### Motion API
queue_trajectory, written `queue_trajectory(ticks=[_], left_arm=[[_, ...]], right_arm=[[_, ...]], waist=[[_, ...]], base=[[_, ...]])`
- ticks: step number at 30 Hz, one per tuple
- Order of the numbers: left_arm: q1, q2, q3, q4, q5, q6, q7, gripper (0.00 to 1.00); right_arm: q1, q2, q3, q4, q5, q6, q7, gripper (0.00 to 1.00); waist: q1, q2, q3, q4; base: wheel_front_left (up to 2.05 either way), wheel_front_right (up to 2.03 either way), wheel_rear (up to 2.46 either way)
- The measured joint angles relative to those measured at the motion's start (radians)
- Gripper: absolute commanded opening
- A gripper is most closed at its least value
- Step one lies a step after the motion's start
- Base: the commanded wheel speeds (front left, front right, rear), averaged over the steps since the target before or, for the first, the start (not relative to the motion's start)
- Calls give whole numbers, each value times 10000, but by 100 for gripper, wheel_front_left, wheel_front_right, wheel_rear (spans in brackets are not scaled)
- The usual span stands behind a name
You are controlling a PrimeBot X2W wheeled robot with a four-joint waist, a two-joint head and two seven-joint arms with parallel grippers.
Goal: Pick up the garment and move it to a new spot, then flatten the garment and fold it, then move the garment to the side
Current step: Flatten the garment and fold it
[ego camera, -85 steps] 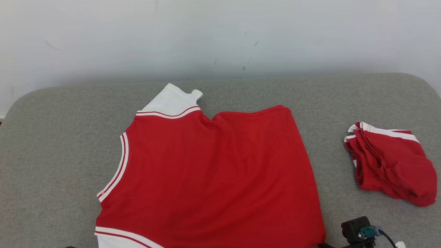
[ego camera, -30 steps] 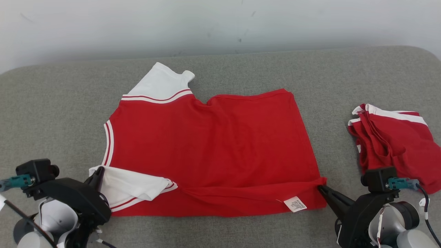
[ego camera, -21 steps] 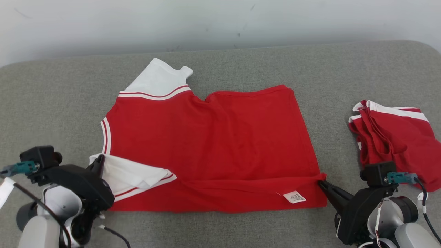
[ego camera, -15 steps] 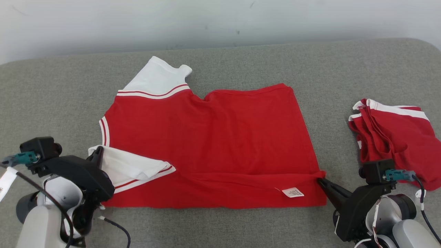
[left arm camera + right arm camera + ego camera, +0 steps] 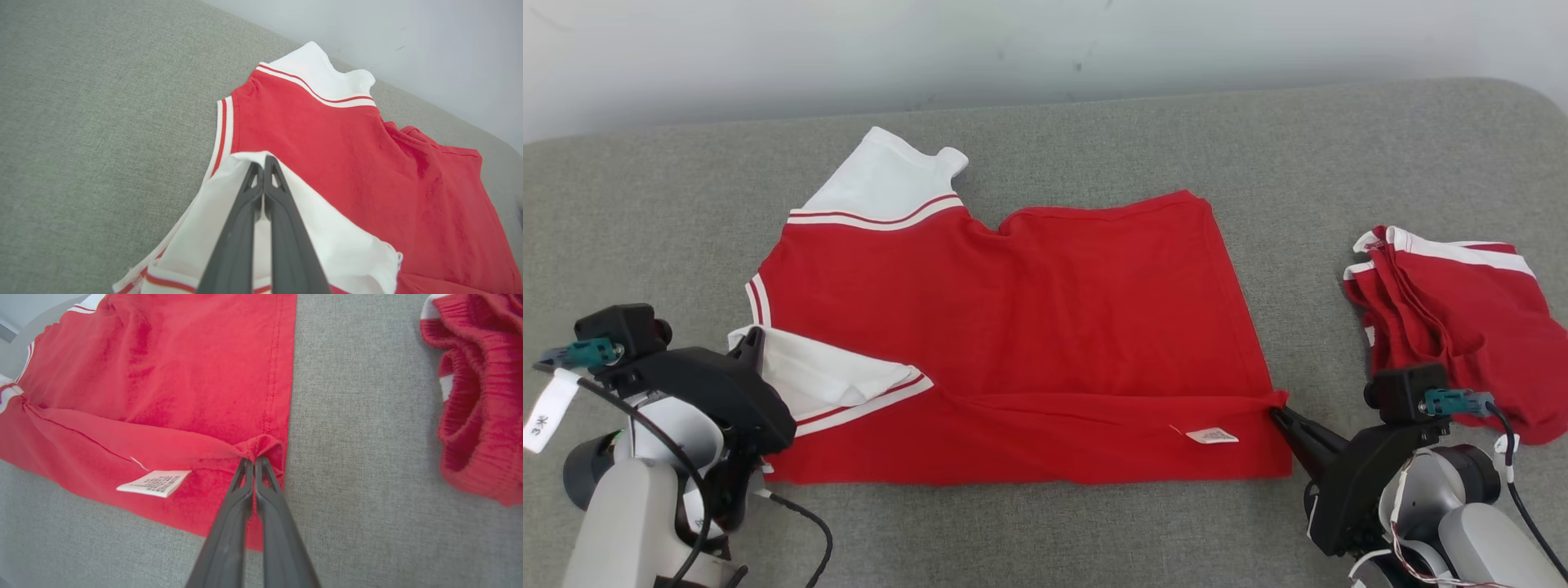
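The garment [image 5: 1029, 327] is a red sleeveless top with white shoulder panels and striped trim, spread on the grey cushion. Its near edge is turned up and over the body in a narrow fold, with a white care label [image 5: 1213, 436] showing. My left gripper [image 5: 752, 341] is shut on the white near shoulder panel [image 5: 220, 200], lifted over the red cloth. At the near right corner my right gripper [image 5: 1276, 412] is shut on the bunched red hem [image 5: 261, 447]. The far white shoulder [image 5: 882, 184] lies flat.
A second red garment with white stripes [image 5: 1454, 327] lies crumpled at the right, close to my right wrist. The grey cushion [image 5: 645, 212] ends at a pale wall [image 5: 1045, 41] behind. Bare cushion lies left of the top and along the front edge.
The camera has tilted down, so the whole scene sits higher in the picture. Both grippers have carried the near edge farther over the garment, widening the fold slightly; the label now lies flatter.
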Motion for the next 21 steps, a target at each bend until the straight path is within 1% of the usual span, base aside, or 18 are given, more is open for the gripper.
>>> queue_trajectory(ticks=[1, 2, 3, 4, 5, 9, 14, 17, 21], left_arm=[[-23, 2, -8, 88, 10, 0, -59, 0], [-26, 15, -21, 192, 82, 0, -90, 0], [-26, 33, -40, 270, 198, 0, -109, 21], [-26, 48, -54, 324, 236, -2, -146, 49], [-29, 54, -69, 366, 259, -2, -215, 100], [-179, 71, -159, 602, 336, -84, -349, 100], [-253, 90, -176, 838, 418, -88, -715, 100], [-349, 88, -165, 859, 433, -88, -1062, 100], [-316, 188, -167, 759, 775, -86, -1697, 100]], right_arm=[[-63, 6, 2, 40, 0, 0, -21, 0], [-100, 27, 2, 67, -8, 0, -102, 6], [-139, 56, -2, 100, -13, -8, -178, 100], [-203, 102, -10, 132, -13, -12, -228, 100], [-263, 138, -15, 148, -13, -12, -291, 100], [-437, 226, -140, 244, -90, -107, -631, 100], [-610, 232, -228, 451, -180, -109, -978, 100], [-623, 257, -253, 491, -219, -111, -1216, 100], [-623, 301, -362, 504, -424, -219, -1645, 100]], waist=[[0, 0, 10, -3], [0, 0, 19, -7], [0, 0, 28, -10], [0, 0, 38, -12], [0, 0, 47, -13], [0, 0, 69, -6], [0, 1, 36, 36], [0, 0, -54, 72], [0, 0, -215, 109]], base=[[0, 0, 0], [0, 0, 0], [0, 0, 0], [0, 0, 0], [0, 0, 0], [0, 0, 0], [0, 0, 0], [0, 0, 0], [0, 0, 0]])
